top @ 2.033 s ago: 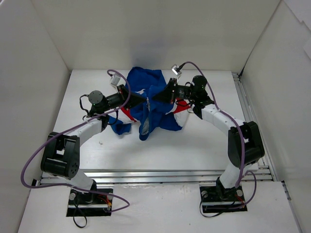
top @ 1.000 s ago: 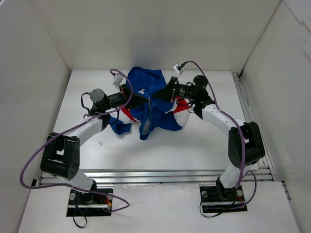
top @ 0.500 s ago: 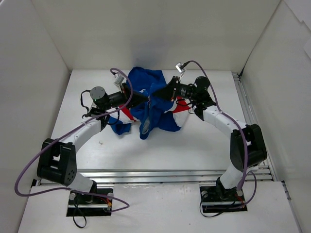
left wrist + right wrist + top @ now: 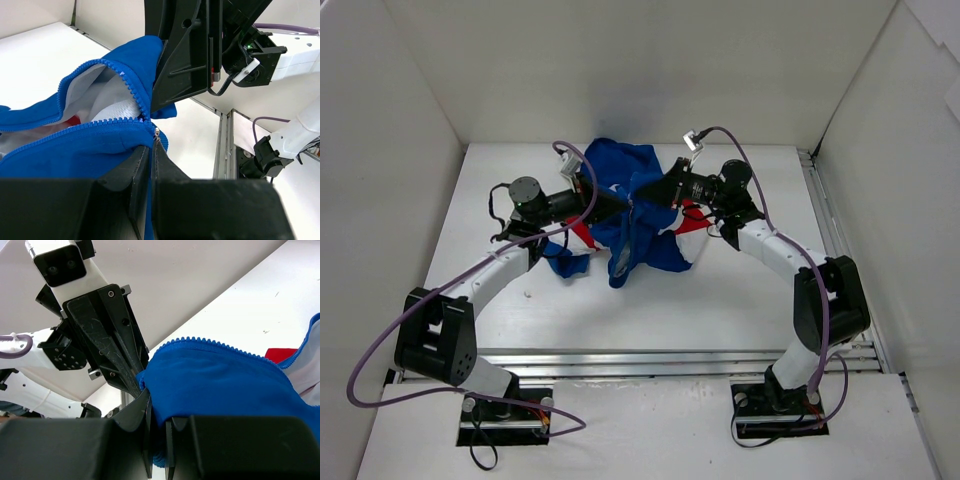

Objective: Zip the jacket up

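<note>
Both jaws are clenched, each on the jacket; it lies bunched at the middle of the table, toward the far wall, between my two arms.

Left gripper is closed tight on the blue front edge right at the zipper pull; the silver tab hangs down into the seam between my fingers; blue fabric lies beyond the left finger.

Right gripper pinches a thick fold of blue fabric from the other front edge; a row of teeth runs along the top of that fold.

Zipper is open above the pull; in the left wrist view the two tooth rows split apart there, with white lining showing between them.

My grippers sit nearly tip to tip over the heap; in the left wrist view the right one fills the upper middle, just beyond the split; in the right wrist view the left fingers come down onto the fabric just beside my right tips.

From above, a red and white panel shows under the right arm; one blue flap trails toward the near left, flat on the table.
</note>
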Available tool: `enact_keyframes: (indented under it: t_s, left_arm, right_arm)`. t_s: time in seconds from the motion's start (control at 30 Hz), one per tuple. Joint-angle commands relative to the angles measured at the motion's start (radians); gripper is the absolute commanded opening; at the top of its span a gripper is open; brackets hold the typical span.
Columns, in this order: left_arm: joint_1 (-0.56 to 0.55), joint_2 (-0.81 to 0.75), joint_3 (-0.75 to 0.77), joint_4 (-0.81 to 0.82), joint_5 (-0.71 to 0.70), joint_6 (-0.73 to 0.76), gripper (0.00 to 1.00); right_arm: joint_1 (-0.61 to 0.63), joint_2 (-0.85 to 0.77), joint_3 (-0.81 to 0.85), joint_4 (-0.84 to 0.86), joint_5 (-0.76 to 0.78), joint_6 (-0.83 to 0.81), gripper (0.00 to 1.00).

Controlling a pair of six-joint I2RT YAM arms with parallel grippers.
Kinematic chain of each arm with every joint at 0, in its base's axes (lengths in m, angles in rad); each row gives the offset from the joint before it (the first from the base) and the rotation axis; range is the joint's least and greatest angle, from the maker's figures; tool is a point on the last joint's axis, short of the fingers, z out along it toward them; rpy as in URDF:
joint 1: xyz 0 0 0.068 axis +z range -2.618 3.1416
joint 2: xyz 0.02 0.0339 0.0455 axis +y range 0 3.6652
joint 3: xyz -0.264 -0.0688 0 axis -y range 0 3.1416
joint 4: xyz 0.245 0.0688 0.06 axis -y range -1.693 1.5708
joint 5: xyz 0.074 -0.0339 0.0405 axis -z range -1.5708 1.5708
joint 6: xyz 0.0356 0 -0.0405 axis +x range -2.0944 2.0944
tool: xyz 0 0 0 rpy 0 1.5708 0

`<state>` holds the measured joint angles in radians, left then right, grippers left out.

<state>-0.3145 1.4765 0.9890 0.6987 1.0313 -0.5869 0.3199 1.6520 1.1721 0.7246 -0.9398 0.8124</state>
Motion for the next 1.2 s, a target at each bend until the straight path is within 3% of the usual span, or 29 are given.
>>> enact_keyframes:
  t_s: [0.0,0.47,0.93,1.17]
  left_arm:
    - [-0.028,-0.01,0.02,0.005,0.069,0.018,0.0]
    - [-0.037,-0.054,0.037,-0.191,-0.103,0.121,0.0]
    - [-0.095,-0.045,0.071,-0.317,-0.093,0.226,0.0]
    - [-0.095,-0.062,0.03,-0.289,-0.123,0.179,0.0]
  right_arm:
    - [-0.002,-0.052,0.058,0.179,0.062,0.021,0.0]
    - [0.007,-0.09,0.017,0.2,0.114,0.085,0.0]
    - [0.004,-0.077,-0.002,0.2,0.18,0.111,0.0]
    - [0.005,-0.075,-0.037,0.196,0.199,0.107,0.0]
